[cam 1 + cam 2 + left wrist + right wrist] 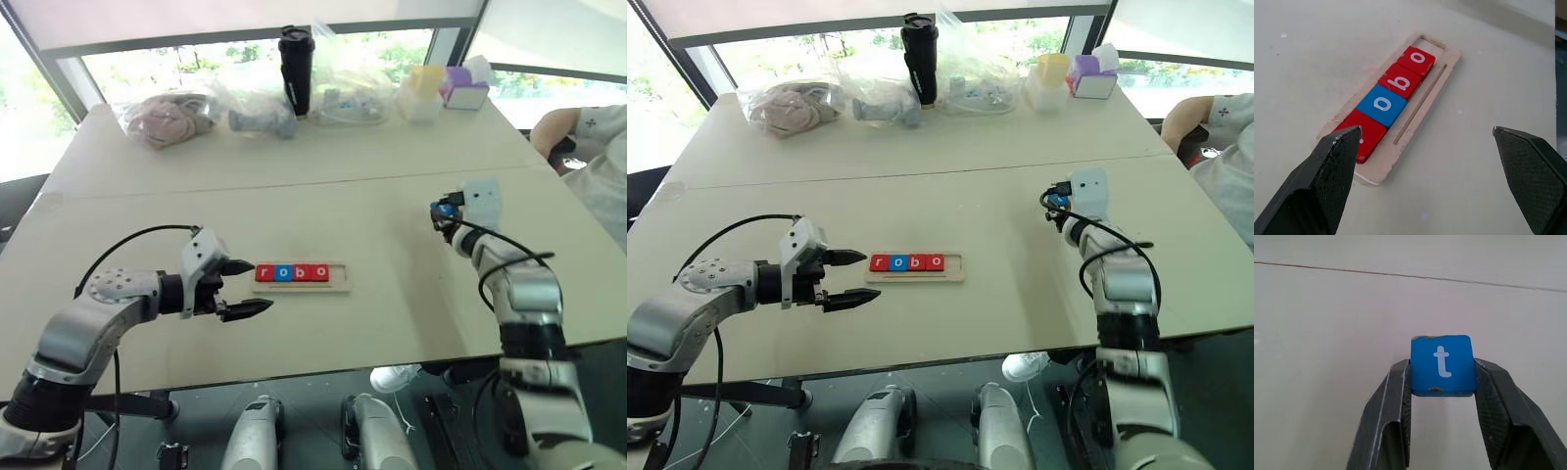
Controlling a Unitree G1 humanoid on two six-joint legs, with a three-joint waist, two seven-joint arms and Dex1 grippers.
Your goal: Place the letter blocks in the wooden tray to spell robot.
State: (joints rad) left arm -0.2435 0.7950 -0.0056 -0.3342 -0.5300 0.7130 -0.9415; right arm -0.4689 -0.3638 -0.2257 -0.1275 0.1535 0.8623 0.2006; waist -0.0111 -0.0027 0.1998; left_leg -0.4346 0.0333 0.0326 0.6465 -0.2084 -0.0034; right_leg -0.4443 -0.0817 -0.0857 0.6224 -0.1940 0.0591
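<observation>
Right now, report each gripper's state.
Left gripper: open, empty, beside the wooden tray.
Right gripper: shut on the blue t block.

arms (93,318): silver shells; black cables | jaws: black, textured, tapered

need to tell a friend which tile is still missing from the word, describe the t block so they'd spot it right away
Start at the pale table and go to its right side, away from the wooden tray that holds the tiles r, o, b, o. There the right gripper holds the t block above the tabletop. It is a blue square tile with a white lowercase t, the one tile outside the tray.
</observation>
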